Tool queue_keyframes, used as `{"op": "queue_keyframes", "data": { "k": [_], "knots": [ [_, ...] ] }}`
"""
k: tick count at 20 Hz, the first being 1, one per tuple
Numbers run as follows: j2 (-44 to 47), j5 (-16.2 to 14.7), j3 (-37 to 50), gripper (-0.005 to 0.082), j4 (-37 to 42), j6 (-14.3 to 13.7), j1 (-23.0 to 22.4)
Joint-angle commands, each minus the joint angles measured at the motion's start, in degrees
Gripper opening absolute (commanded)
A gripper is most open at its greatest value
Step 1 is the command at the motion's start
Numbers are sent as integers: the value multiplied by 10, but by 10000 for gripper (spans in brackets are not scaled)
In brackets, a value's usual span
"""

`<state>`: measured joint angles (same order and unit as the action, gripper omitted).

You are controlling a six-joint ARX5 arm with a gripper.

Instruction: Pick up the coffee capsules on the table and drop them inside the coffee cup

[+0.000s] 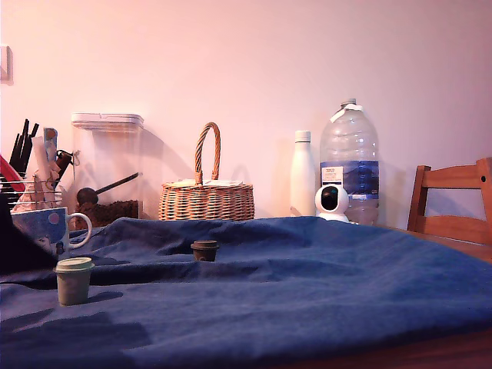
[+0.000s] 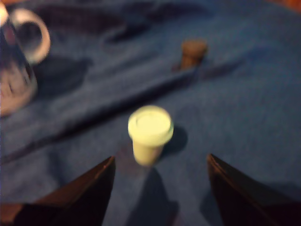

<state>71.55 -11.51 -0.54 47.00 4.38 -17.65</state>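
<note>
The pale green capsule (image 1: 74, 280) stands wide rim up on the blue cloth at the exterior view's left. The dark brown capsule (image 1: 204, 250) sits farther back, near a fold. The blue and white mug (image 1: 48, 229) stands upright at the left edge, handle toward the capsules. In the wrist view my gripper (image 2: 161, 157) is open and hangs over the cloth. Its two dark fingers (image 2: 89, 193) stand wide apart with the green capsule (image 2: 150, 132) just ahead of the gap, untouched. The brown capsule (image 2: 193, 52) and the mug (image 2: 16, 70) lie beyond, blurred.
Along the wall stand a clear canister (image 1: 108, 169) with a scoop, a wicker basket (image 1: 206, 196), a white bottle (image 1: 303, 173), a large water bottle (image 1: 350, 157) and a small white camera (image 1: 332, 201). A wooden chair (image 1: 453, 204) stands at the right. The cloth (image 1: 323, 284) is wrinkled.
</note>
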Motion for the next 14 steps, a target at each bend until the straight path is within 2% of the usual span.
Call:
{"op": "queue_keyframes", "data": {
  "k": [1,11,12,14],
  "knots": [
    [21,0,-10,567,23,-15,-3],
    [130,0,-53,567,61,-19,-3],
    [142,0,-58,567,69,-36,-3],
    [170,0,-68,567,89,-39,-4]
  ]
}}
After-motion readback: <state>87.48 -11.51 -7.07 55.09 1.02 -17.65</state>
